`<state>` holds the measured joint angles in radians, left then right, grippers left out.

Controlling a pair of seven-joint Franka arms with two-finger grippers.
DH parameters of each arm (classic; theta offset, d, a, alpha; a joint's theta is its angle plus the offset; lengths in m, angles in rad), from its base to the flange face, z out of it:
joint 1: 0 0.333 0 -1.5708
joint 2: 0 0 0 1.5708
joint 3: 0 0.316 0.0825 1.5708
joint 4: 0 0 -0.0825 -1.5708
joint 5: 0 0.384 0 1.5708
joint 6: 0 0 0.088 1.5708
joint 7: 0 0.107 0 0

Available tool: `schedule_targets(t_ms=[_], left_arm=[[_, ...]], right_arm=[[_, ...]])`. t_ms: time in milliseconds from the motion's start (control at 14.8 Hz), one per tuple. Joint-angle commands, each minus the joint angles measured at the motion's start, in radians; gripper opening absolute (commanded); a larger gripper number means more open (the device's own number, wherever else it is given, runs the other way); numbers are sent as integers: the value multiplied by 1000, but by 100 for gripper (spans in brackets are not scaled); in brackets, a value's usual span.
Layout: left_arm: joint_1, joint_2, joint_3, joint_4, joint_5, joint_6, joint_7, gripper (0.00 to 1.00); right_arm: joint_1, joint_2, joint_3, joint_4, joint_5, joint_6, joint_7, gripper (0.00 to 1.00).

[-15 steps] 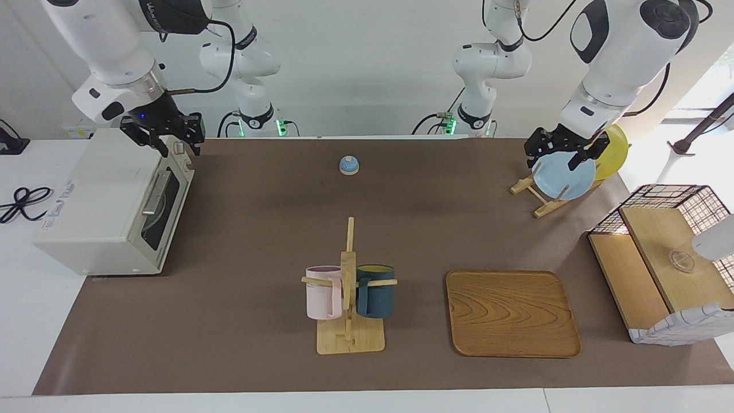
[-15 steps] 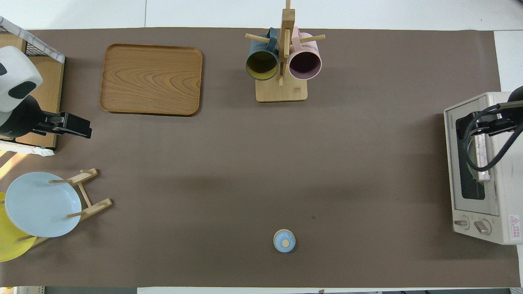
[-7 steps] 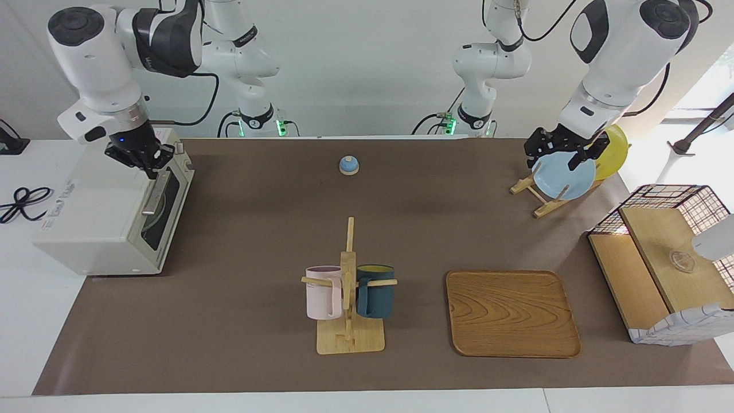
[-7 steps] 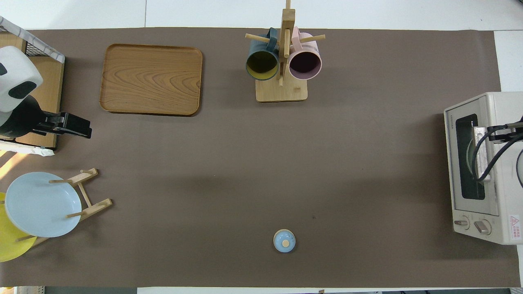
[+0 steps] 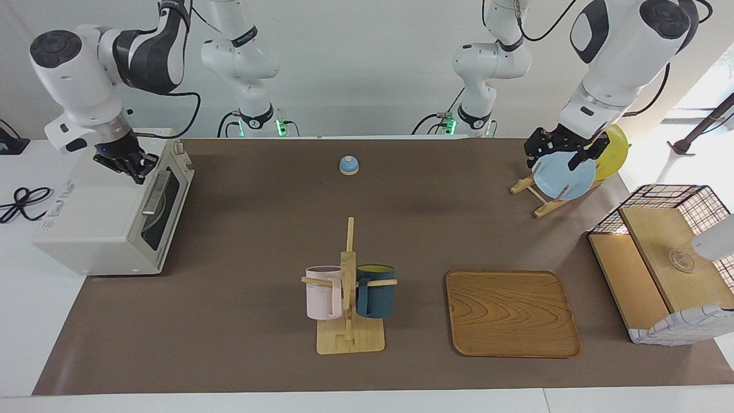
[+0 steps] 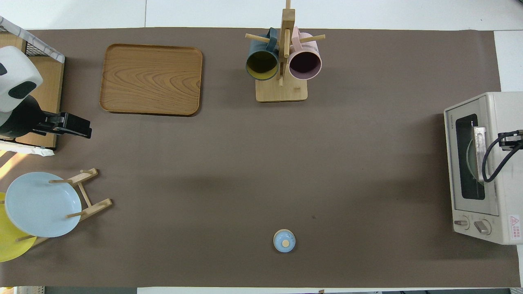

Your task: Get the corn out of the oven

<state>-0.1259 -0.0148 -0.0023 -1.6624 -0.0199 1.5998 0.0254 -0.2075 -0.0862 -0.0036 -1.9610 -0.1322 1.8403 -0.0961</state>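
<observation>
Facing view: boxy off-white oven [image 5: 109, 212] at the table's right-arm edge, dark glass door closed, corn unseen; right gripper [image 5: 137, 172] closed over its top; left gripper [image 5: 565, 155] open beside round blue plate [image 5: 565, 175].

Overhead view: oven [image 6: 482, 167], metal bar handle, two knobs; left gripper [image 6: 77, 126] waiting.

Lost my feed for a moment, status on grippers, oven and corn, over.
Right gripper shut, above off-white toaster oven, holding nothing. Left gripper open, waiting beside pale blue plate. Oven door closed; corn not visible.
</observation>
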Motion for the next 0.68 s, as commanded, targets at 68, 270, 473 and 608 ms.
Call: schedule_targets(t_ms=[68, 270, 473, 608], left_arm=[[5, 0, -4, 10, 18, -3, -1, 100], [5, 1, -4, 10, 18, -3, -1, 100], [5, 1, -4, 10, 18, -3, -1, 100], [5, 1, -4, 12, 18, -3, -1, 100]], right_arm=[[-1, -1, 10, -35, 37, 33, 35, 0], [-3, 9, 8, -41, 37, 42, 30, 0], [-9, 9, 8, -68, 37, 68, 18, 0], [-13, 9, 8, -85, 37, 86, 16, 0]])
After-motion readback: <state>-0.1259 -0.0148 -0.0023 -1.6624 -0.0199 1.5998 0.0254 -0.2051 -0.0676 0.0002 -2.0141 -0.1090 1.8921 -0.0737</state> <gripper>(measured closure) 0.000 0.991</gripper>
